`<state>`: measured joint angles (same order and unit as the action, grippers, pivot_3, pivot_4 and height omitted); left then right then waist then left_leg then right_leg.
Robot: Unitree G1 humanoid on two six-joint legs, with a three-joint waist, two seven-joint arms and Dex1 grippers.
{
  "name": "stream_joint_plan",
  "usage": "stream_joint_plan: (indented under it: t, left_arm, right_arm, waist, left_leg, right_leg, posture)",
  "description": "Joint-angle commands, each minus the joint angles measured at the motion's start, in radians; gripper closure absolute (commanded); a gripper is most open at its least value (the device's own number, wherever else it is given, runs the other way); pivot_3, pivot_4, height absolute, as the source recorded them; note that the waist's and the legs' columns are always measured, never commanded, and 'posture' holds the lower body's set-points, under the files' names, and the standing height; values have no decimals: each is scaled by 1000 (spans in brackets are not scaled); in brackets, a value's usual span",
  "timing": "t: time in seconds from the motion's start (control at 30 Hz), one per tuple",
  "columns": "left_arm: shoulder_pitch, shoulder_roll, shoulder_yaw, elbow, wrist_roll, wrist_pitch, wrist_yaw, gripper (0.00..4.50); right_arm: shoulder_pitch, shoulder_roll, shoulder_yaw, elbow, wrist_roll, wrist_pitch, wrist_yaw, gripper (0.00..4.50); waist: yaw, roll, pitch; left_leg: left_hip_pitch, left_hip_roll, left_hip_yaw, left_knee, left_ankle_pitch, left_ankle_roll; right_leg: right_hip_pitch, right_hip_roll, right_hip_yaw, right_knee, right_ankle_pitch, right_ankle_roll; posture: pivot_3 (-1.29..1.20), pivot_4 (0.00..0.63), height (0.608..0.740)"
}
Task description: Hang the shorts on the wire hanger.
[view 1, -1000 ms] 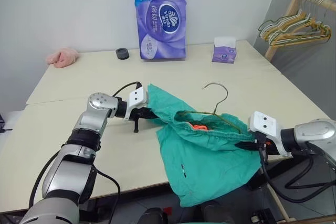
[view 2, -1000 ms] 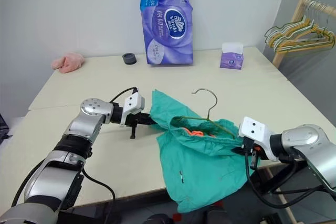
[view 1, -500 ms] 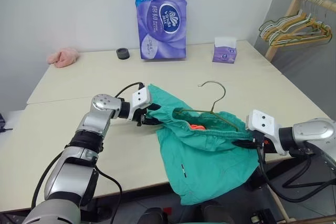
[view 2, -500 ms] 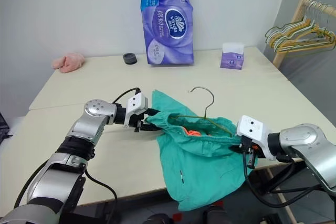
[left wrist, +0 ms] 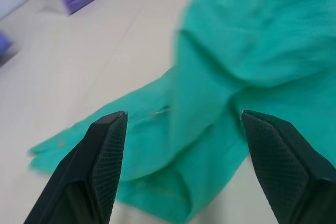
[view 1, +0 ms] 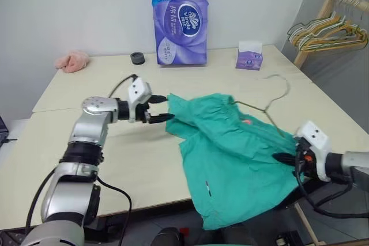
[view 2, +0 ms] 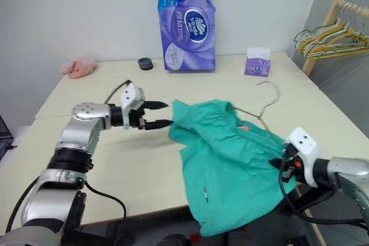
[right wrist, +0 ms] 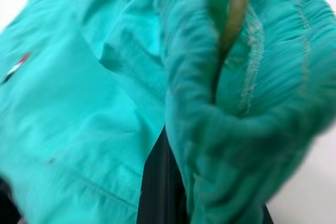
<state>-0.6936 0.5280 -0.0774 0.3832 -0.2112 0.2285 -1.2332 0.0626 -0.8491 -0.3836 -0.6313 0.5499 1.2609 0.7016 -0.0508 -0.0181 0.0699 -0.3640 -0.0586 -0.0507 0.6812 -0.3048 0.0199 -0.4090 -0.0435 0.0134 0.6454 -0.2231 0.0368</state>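
Note:
The teal shorts (view 1: 230, 154) hang from my right gripper over the table's right half, one leg drooping over the front edge. The thin olive wire hanger (view 1: 271, 101) runs into their waistband, its hook (view 1: 282, 82) leaning to the far right. My left gripper (view 1: 159, 109) stands open just left of the shorts' near corner, touching nothing. Its wrist view shows the two fingers (left wrist: 105, 150) spread wide with the shorts (left wrist: 220, 77) beyond them. My right gripper (view 1: 285, 158) is shut on the waistband at the shorts' right end. There the wire hanger (right wrist: 233, 14) dips into the bunched fabric (right wrist: 131, 77).
At the back of the table (view 1: 86, 159) stand a tall purple tissue pack (view 1: 179, 18), a small purple tissue box (view 1: 249, 59) and a black round lid (view 1: 137, 57). A pink cloth lump (view 1: 72, 61) lies back left. A wooden rack with several hangers (view 1: 328, 30) stands at right.
My left gripper has opened and let go of the shorts' left edge, rising a little. My right gripper has pulled to the right, and the hanger has tipped over to the right with the shorts.

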Motion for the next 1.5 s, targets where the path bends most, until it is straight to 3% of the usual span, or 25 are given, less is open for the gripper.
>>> stream_joint_plan:
  t: [0.03, 0.13, 0.23, 0.5, 0.73, 1.03, 1.27, 1.5]
  left_arm:
    - [1, -55, -42, -193, -62, 107, 15, 851]
    - [-4, -123, -85, -295, -96, 165, 29, 851]
    - [-26, -180, -130, -368, -133, 207, 14, 851]
    - [-108, -334, -211, -408, -122, 173, 78, 851]
    - [-115, -401, -254, -413, -117, 125, 103, 851]
    - [-134, -441, -276, -409, -112, 102, 130, 851]
    - [-184, -479, -254, -381, -135, 86, 137, 851]
    - [-233, -506, -232, -352, -145, 30, 133, 851]
  right_arm:
    - [-5, 41, -188, -49, -11, 204, -98, 4500]
    - [-48, 68, -319, -72, -23, 336, -133, 4500]
    - [-54, 68, -417, -53, -43, 354, -184, 4500]
    - [-194, -16, -516, 111, -131, 354, -377, 4500]
    - [-401, -182, -445, 321, -210, 337, -440, 4500]
    - [-651, -367, -246, 793, -288, 85, -438, 4500]
    - [-897, -443, -39, 1181, -320, -36, -385, 4500]
    - [-961, -436, -9, 1296, -304, 30, -357, 4500]
  waist:
    - [-12, 3, 2]
    - [-40, 10, 7]
    - [-69, 15, 13]
    - [-158, 21, 33]
    - [-230, 25, 53]
    - [-279, 23, 80]
    - [-291, 23, 94]
    - [-306, 22, 105]
  left_leg:
    - [0, 0, 0, 0, 0, 0]
    - [0, 0, 1, 0, 0, 0]
    - [1, 0, 2, -1, 0, 1]
    - [1, -3, 7, 0, -4, 7]
    - [2, -2, 17, -1, -8, 13]
    - [7, -3, 33, -1, -11, 20]
    - [9, -3, 38, -2, -13, 21]
    - [9, -3, 38, -3, -13, 21]
  right_leg:
    - [0, 0, 0, 0, 0, 0]
    - [0, 1, 1, 0, 0, 0]
    - [0, 2, 2, 0, -1, 1]
    - [3, 4, 6, -2, -8, 11]
    - [4, 5, 15, -2, -11, 17]
    - [4, 6, 31, -3, -12, 25]
    - [4, 6, 36, -3, -12, 26]
    - [4, 6, 37, -3, -12, 27]
  posture:
    - [-341, 109, 740]
    - [-388, 121, 740]
    - [-423, 130, 740]
    - [-465, 148, 740]
    - [-461, 168, 740]
    - [-443, 184, 740]
    - [-434, 190, 740]
    - [-423, 191, 740]
